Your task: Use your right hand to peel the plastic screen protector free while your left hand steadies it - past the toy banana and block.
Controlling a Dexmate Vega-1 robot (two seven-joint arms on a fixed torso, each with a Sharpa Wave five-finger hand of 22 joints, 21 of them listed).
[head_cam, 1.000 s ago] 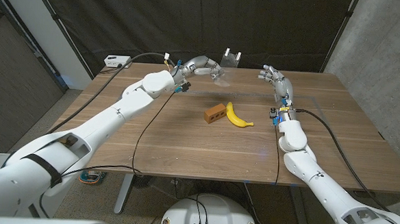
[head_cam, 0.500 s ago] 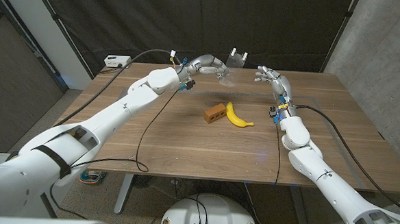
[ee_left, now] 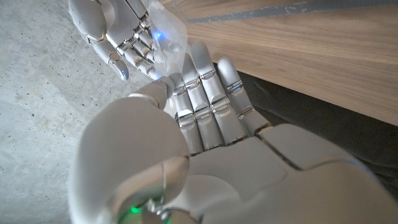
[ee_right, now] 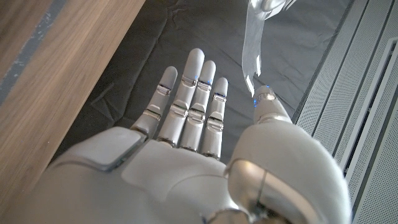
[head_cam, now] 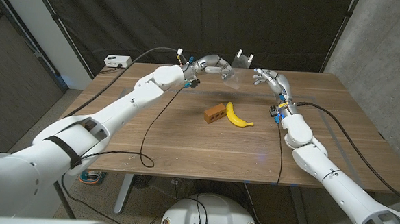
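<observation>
1. The screen protector (head_cam: pixel 242 58) is held up in the air over the desk's far edge, in front of the dark curtain (head_cam: pixel 259 26). The left hand (head_cam: pixel 219 67) grips its lower part.
2. The right hand (head_cam: pixel 262 77) hovers just beside the sheet. In the right wrist view its fingers (ee_right: pixel 189 102) are straight and apart, and the thumb tip is next to the film's lower edge (ee_right: pixel 252 53); whether they touch cannot be told.
3. The desk (head_cam: pixel 184 145) has wide bare wood toward the near edge and both sides.
4. The toy banana (head_cam: pixel 236 116) and the block (head_cam: pixel 216 113) lie side by side mid-desk, nearer the robot than both hands and well apart from the sheet; they stand in nothing's way.
5. A white box (head_cam: pixel 116 60) sits at the far left corner. Black cables (head_cam: pixel 143 140) trail across the wood from both arms.
6. In the left wrist view the left hand's fingers (ee_left: pixel 205 87) clamp the clear film (ee_left: pixel 166 37), with the right hand's fingers (ee_left: pixel 118 34) close behind it. The sheet is transparent, so its full outline is hard to trace.
</observation>
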